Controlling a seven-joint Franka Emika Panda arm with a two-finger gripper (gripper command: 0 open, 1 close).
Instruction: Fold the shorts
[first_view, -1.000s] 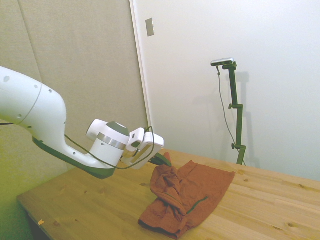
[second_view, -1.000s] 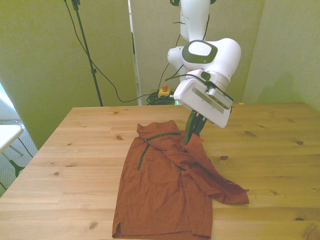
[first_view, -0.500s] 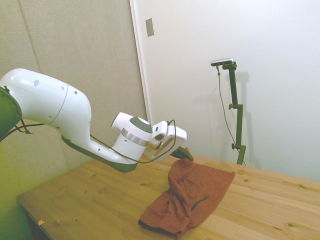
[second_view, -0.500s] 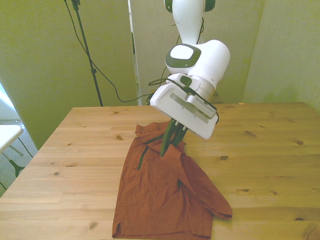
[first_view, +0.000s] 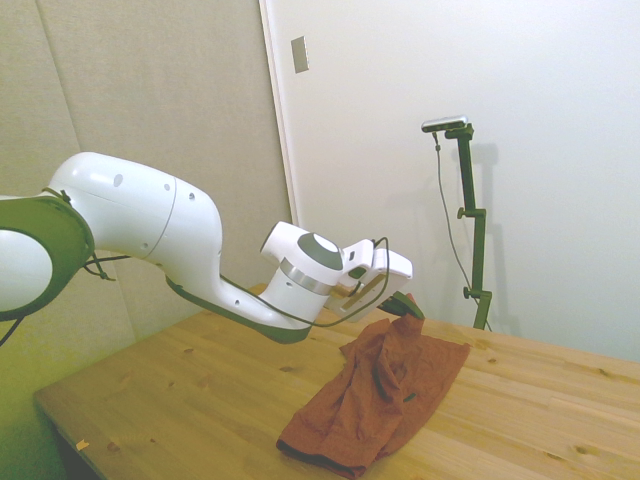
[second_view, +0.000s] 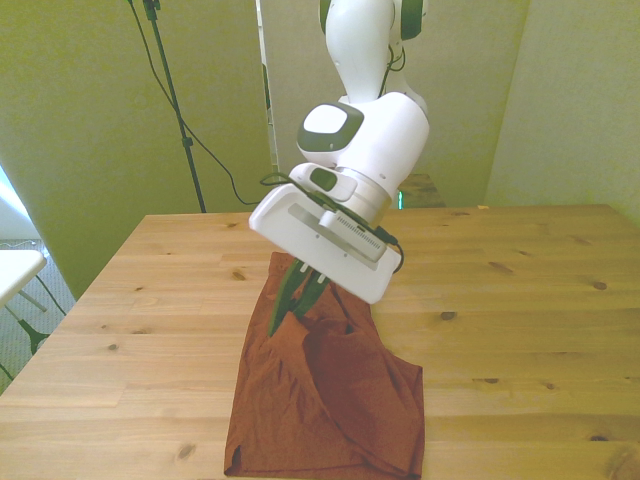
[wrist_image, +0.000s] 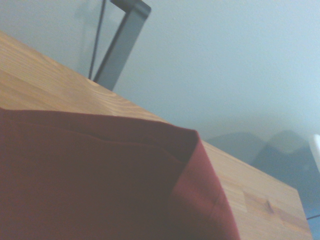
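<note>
Nearest the front camera: the shorts lie on the wooden table, toward the front view's left of centre, bottom hem close to the near table edge. Rust-orange fabric, rumpled. One layer is lifted and doubled over the rest; the fold edge runs diagonally across the lower half. The lower left corner lies flat on the wood.

Gripper sits just above the shorts' upper part, tilted down toward the front view's left. Fingers are dark, close together, pinching a raised peak of the cloth; the fabric hangs from them in a tent shape. Side view confirms: gripper clamped on the top point of the shorts, cloth draping down from it to the table. Gap between the fingers is narrow, only cloth in it.

Wrist view: shorts fill the lower left of the frame, soft focus, one folded corner edge visible, table grain beyond it.

Hard to make out: the white gripper body covers the shorts' far end in the front view, so the waistband area is hidden. Exact finger contact is partly masked by fabric in both views. A small dark mark shows on the cloth in the side view; can't tell what it is.

Beyond the table: plain wall panels, cables trailing behind the table.
</note>
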